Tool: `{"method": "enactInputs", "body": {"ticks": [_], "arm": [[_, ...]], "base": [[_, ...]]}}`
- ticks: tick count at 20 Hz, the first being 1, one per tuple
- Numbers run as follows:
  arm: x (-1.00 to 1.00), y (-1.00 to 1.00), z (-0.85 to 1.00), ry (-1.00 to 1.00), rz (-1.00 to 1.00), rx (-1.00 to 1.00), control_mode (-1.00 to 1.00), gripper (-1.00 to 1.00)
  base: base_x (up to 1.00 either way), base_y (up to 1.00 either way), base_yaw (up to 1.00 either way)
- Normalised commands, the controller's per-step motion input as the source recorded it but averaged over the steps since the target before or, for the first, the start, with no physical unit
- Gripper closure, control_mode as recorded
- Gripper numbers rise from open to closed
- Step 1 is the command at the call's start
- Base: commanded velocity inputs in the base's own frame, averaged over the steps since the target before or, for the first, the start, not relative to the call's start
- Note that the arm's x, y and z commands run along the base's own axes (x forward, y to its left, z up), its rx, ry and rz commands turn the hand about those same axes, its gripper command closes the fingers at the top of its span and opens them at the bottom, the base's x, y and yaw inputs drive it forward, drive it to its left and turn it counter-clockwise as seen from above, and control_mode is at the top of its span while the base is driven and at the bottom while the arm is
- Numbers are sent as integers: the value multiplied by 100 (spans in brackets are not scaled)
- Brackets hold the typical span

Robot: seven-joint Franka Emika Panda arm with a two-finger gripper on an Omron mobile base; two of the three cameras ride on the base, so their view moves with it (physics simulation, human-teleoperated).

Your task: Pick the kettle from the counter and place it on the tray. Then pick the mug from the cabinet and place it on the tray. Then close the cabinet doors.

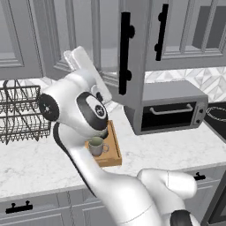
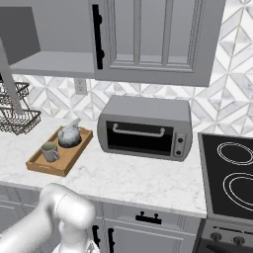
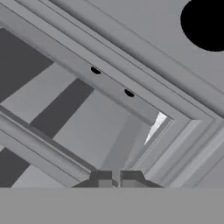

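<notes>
End effector (image 3: 113, 176) tips pressed together, empty; kettle (image 2: 69, 135) and mug (image 2: 50, 151) on tray (image 2: 74, 154).

The marble bench (image 2: 128, 180) carries a wooden tray (image 2: 47, 167) just left of the toaster oven (image 2: 144, 127), with a wire dish rack (image 2: 17, 116) further left.

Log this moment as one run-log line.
kettle: on tray | mug: on tray beside kettle | cabinet doors: one open | gripper: jaws shut, empty, at cabinet door
</notes>
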Motion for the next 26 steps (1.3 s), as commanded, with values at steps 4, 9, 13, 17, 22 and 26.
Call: {"method": "enactInputs", "body": {"ticks": [4, 9, 13, 17, 22, 26], "arm": [[100, -98, 55, -10, 37, 0, -100, 100], [100, -66, 51, -10, 34, 0, -100, 100], [100, -2, 46, 1, 29, 7, -100, 100], [100, -4, 35, 6, 31, 14, -100, 100], [100, -2, 7, 10, 25, 8, -100, 100], [96, 0, 0, 17, 13, 3, -100, 100]], "base": [[0, 0, 0], [0, 0, 0], [0, 0, 0], [0, 0, 0], [0, 0, 0], [0, 0, 0]]}}
